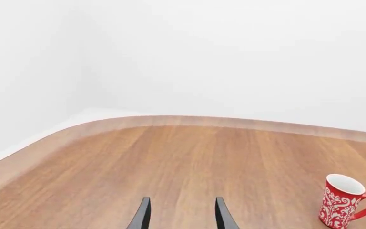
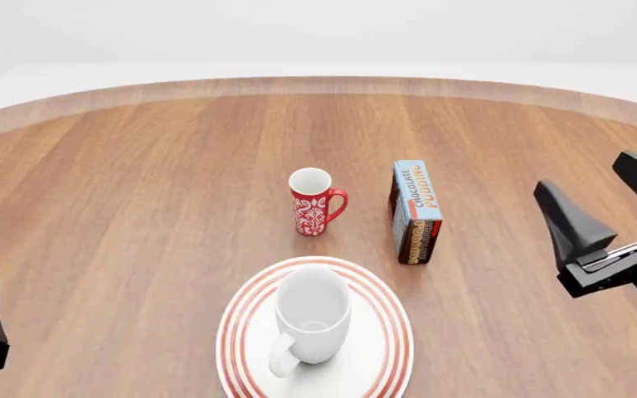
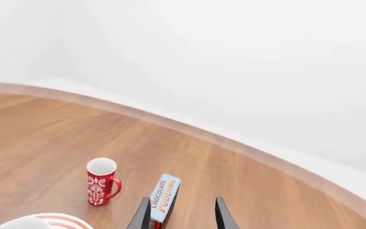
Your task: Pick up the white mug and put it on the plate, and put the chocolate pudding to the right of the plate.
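Note:
The white mug (image 2: 313,315) stands upright on the red-ringed plate (image 2: 385,356) at the near middle of the table, handle toward the near left. The chocolate pudding (image 2: 416,211) lies behind and to the right of the plate, blue face up. My right gripper (image 2: 582,176) hovers open to the right of the carton, nothing between its fingers. In the right wrist view the chocolate pudding (image 3: 164,198) shows just ahead of the open right gripper (image 3: 183,212), with the plate (image 3: 59,220) at the edge. My left gripper (image 1: 181,212) is open and empty at the near left.
A red mug with white pattern (image 2: 314,201) stands upright just behind the plate, left of the carton; it also appears as the red mug (image 1: 343,200) in the left wrist view. The wooden table's curved far edge (image 2: 318,83) meets a white wall.

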